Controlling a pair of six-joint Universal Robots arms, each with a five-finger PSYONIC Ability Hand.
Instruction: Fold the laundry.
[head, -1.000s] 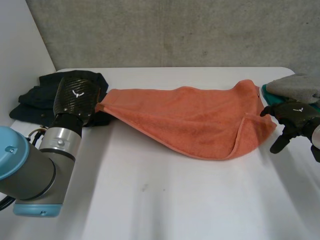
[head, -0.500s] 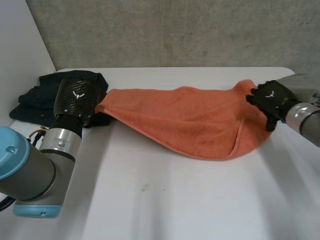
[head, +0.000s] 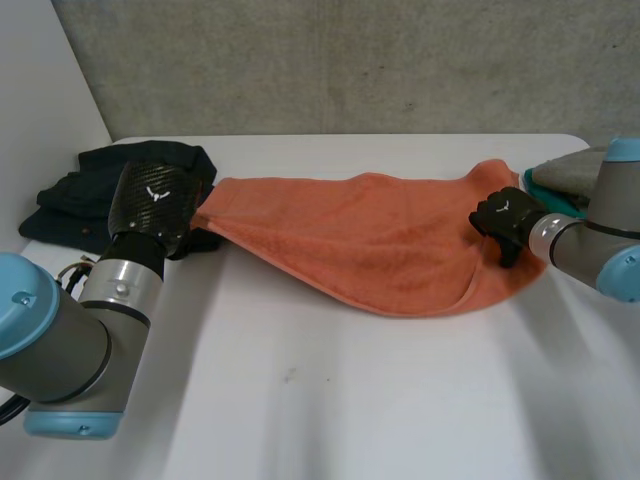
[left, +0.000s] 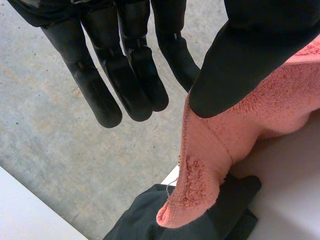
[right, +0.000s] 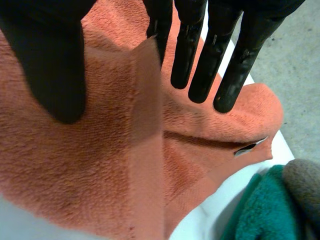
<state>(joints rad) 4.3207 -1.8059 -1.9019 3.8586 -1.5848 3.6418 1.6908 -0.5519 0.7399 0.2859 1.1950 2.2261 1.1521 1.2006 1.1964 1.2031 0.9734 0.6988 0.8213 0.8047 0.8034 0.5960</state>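
An orange towel (head: 370, 240) lies stretched across the white table (head: 350, 400) from left to right. My left hand (head: 152, 200) is at its left corner. In the left wrist view the thumb (left: 240, 60) pins the towel (left: 200, 175) against that hand and the corner hangs below it, while the other fingers (left: 125, 85) stay straight. My right hand (head: 503, 215) rests on the towel's right end. In the right wrist view a folded hem of the towel (right: 75, 175) rises between the thumb (right: 50, 60) and the fingers (right: 220, 55), which close on it.
A dark pile of clothes (head: 70, 195) sits at the table's far left, just behind my left hand. A green and grey stack of folded cloths (head: 575, 175) lies at the right edge beside my right hand. A concrete wall backs the table.
My right hand has come in from the right edge onto the towel's right end and its fingers have drawn together. The folded flap there now lies under it. The left hand has not moved.
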